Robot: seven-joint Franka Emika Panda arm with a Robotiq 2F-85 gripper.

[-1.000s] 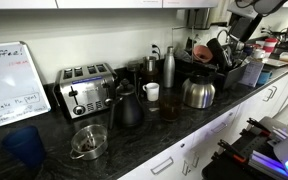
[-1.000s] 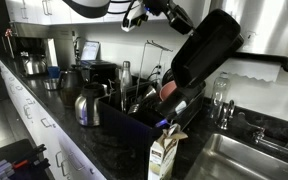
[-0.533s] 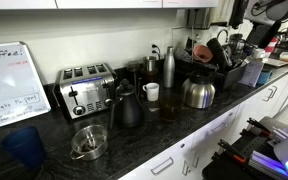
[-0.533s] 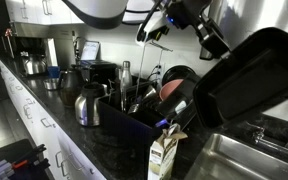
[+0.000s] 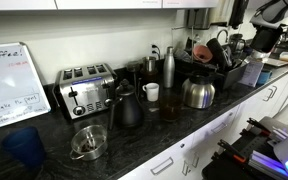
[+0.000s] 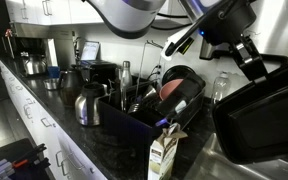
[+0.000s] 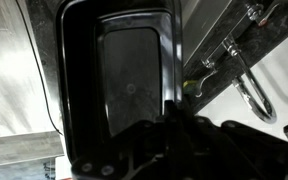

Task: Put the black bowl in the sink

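Observation:
The black bowl is a plain all-black dish that looks squarish with rounded corners. It hangs tilted in the air, low over the sink side of the counter and right of the dish rack. In the wrist view the bowl fills the middle, its dark inside facing the camera. My gripper is shut on its rim; in the wrist view the gripper pinches the bowl's edge. The sink and its faucet lie beside the bowl. The bowl hides most of the sink in an exterior view.
A dish rack with a reddish-brown dish stands left of the bowl. A carton sits at the counter's front edge. A steel kettle, a toaster and a black kettle stand further along the counter.
The arm has swung the black bowl from above the dish rack rightwards and down, towards the sink. The grip on the rim has stayed shut.

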